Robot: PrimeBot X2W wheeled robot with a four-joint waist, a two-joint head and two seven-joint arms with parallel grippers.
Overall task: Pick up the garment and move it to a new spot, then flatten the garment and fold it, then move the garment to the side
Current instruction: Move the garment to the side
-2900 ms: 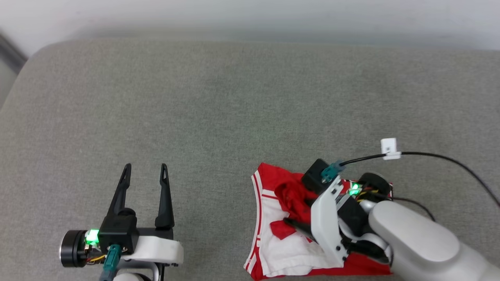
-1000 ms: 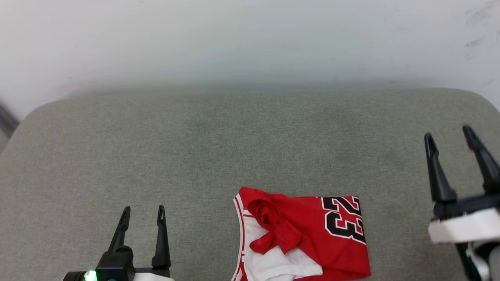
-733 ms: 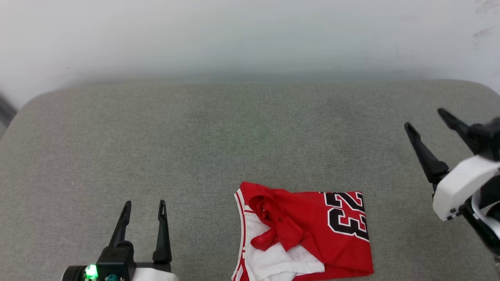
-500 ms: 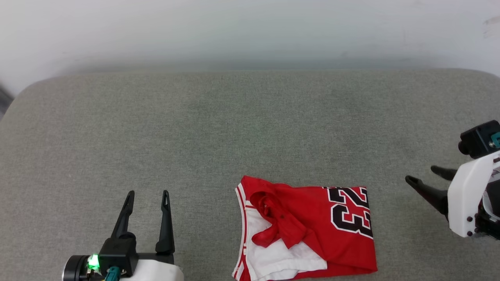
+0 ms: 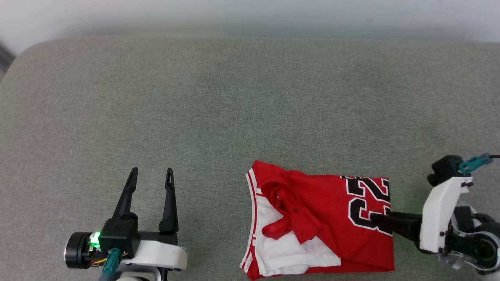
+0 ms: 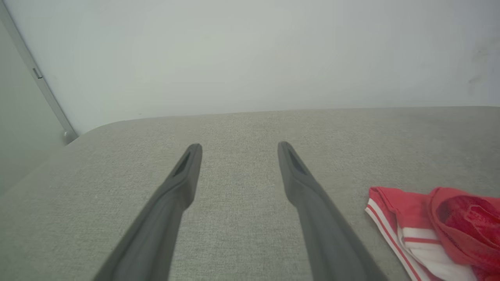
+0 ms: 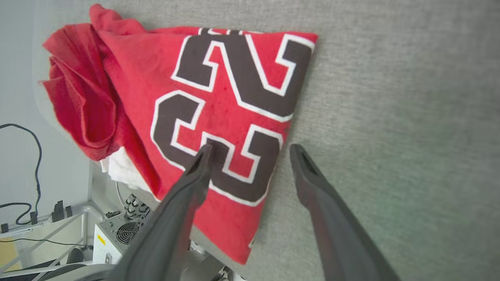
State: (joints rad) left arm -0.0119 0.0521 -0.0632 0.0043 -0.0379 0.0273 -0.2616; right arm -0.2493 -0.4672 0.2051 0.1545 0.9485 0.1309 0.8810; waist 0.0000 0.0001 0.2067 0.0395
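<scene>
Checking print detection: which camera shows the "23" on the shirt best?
Right wrist view: the "23" print sits large, close and almost unobstructed. Head view shows it smaller, at the right edge of the garment. Left wrist view catches the garment's striped corner instead.

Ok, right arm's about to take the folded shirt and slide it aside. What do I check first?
1. Right gripper jaws open: ok.
2. Jaws astride the garment edge at the "23" print, one over the print, one over the cushion: ok.
3. A jaw under the fabric: cannot tell.
4. Left gripper open and apart from the garment: ok.
5. Fold tidy: not ok, red fabric bunched on top.
</scene>
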